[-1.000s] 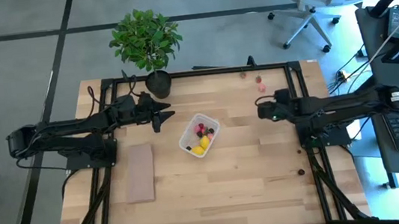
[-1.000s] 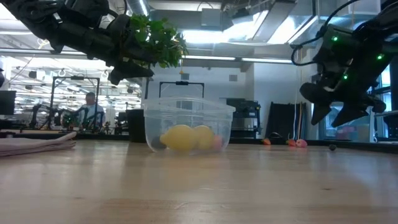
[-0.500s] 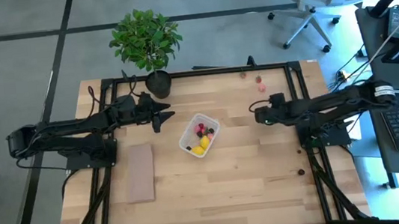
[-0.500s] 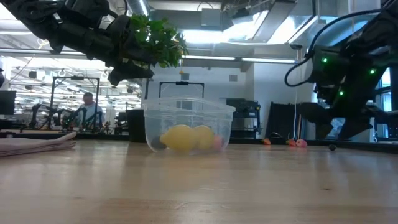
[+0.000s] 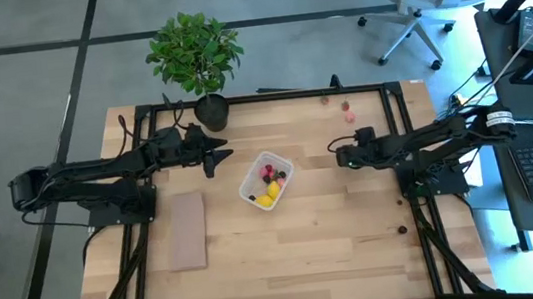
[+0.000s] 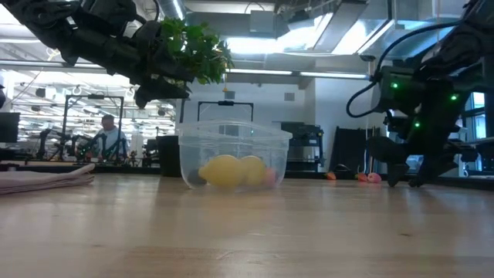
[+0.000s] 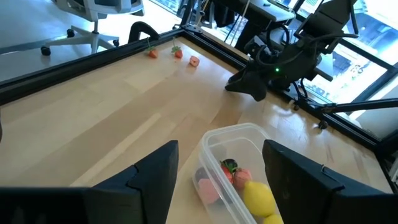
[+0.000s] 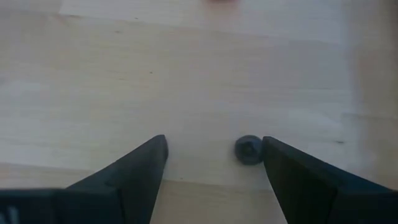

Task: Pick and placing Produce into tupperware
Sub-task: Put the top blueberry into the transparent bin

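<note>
The right gripper [image 5: 333, 150] has dropped low, fingers spread, empty, nearer the tub [image 5: 266, 181]. Left gripper [image 5: 227, 150] unchanged, released. Loose produce [image 5: 348, 115] at one o'clock by the table [image 5: 318, 244] edge.

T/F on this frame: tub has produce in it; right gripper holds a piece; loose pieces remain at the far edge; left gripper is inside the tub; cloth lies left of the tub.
1. The tupperware already holds produce. True.
2. The right gripper holds a piece. False: it is open and empty, low over a small dark berry.
3. Loose pieces remain near the far edge. True.
4. The left gripper is inside the tupperware. False: it hovers open beside it, near the potted plant.
5. The pinkish cloth lies left of the tupperware. True.
</note>
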{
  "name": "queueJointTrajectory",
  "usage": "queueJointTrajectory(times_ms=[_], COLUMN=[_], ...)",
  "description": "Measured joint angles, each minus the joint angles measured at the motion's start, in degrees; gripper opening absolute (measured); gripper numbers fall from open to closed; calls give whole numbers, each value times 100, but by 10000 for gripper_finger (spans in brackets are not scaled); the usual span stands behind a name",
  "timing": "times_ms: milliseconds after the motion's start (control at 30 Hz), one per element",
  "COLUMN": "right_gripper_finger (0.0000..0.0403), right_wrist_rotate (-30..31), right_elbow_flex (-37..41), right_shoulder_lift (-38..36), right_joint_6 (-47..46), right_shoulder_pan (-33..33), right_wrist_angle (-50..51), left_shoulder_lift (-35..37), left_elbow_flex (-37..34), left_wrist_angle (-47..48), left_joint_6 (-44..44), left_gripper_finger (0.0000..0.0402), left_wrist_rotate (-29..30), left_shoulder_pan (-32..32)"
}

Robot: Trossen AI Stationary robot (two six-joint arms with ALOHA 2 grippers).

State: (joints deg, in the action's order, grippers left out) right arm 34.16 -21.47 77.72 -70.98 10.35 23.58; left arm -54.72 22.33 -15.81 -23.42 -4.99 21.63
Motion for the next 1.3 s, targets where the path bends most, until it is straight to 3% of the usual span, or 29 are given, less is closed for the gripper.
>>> queueJointTrajectory(times_ms=[433, 867, 1300], right_gripper_finger=[269, 174, 162], right_wrist_rotate=[-144, -238, -183], right_elbow_flex=[4, 4, 11], right_shoulder_lift=[4, 11, 22], right_joint_6=[-75, 131, 381], right_shoulder_pan=[4, -3, -9], right_wrist_angle=[111, -15, -53], left_shoulder_lift=[0, 0, 0], left_elbow_flex=[0, 0, 0], left_wrist_angle=[38, 37, 37], left_joint_6=[1, -47, -343], left_gripper_finger=[225, 225, 225], left_wrist_rotate=[-2, -2, -50], left_shoulder_pan=[-2, -2, -6])
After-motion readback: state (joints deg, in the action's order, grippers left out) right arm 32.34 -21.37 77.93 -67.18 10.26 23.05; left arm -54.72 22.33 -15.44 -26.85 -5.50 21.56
